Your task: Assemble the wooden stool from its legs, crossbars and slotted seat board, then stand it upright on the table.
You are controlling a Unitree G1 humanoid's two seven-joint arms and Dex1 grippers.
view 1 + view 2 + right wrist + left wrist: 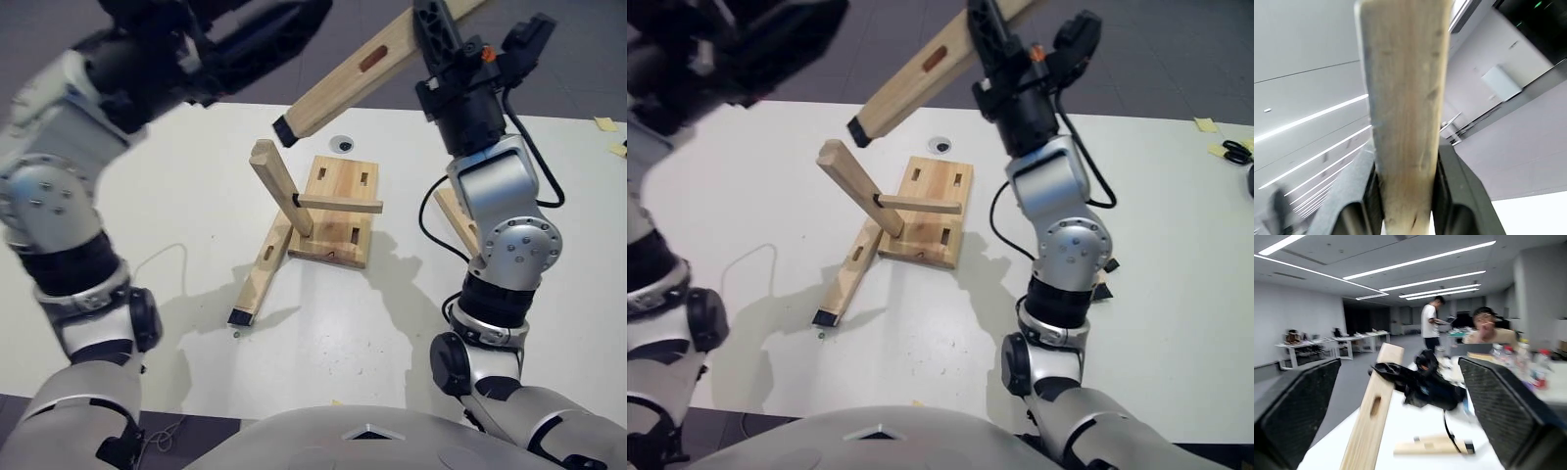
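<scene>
Right gripper (434, 39) is pinching a wooden leg (343, 83) near its upper end and holding it in the air over the far side of the table (176, 176). In the right wrist view, its fingers (1449, 196) are pressing on both flanks of the wood. The held leg is slanting down toward the robot's left, its black-capped end (284, 129) hanging above and beyond the seat board (343, 178), and a slot in its side is showing. Left gripper (1399, 363) is hanging raised over the far left of the table with fingers spread wide and nothing between them, facing the held leg. The seat board is lying flat near the table's middle, slots up. A second leg (277, 186) is standing tilted at the board's left edge; whether it is seated in a slot cannot be told. A crossbar (343, 205) is jutting from it across the board toward the robot's right. A third leg (257, 279) is lying on the table, running from the board's near-left corner toward the robot. Another wooden piece (453, 217) is lying partly hidden behind the right arm.
</scene>
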